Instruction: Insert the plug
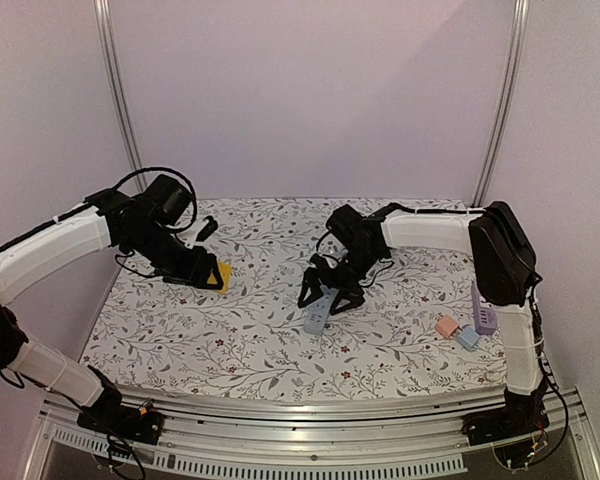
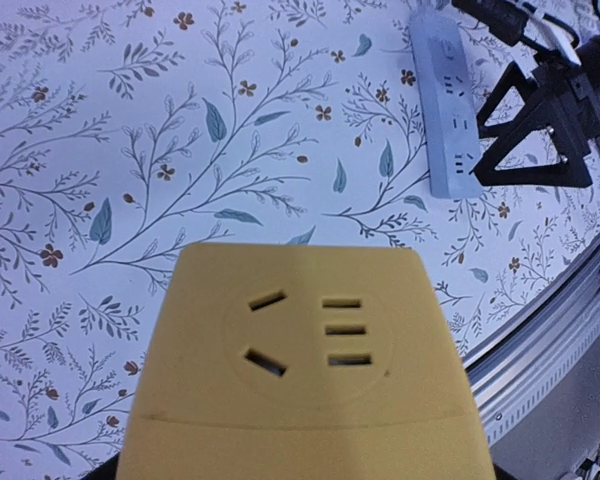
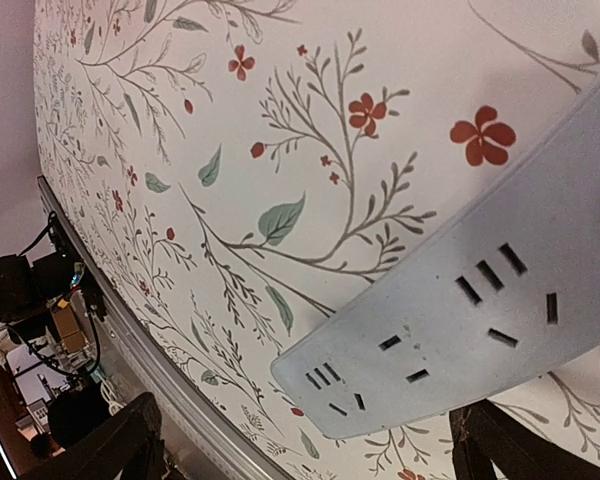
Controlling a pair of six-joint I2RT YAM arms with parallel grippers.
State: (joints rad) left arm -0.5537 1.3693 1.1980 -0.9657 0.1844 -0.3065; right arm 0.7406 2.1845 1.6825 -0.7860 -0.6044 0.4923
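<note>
The plug (image 2: 300, 350) is a yellow block whose face shows several socket slots; it fills the bottom of the left wrist view and hides my left fingers there. In the top view my left gripper (image 1: 208, 272) is shut on the plug (image 1: 218, 275), holding it at the left side of the table. A grey power strip (image 1: 317, 312) lies flat mid-table. My right gripper (image 1: 330, 295) hovers over the strip's far end, open, its fingers (image 3: 110, 450) straddling the power strip (image 3: 460, 310) without touching it. From the left wrist the strip (image 2: 450, 110) is at the upper right.
At the right edge lie a purple strip (image 1: 483, 310), a pink block (image 1: 446, 326) and a blue block (image 1: 467, 338). The metal rail (image 1: 280, 405) runs along the table's front edge.
</note>
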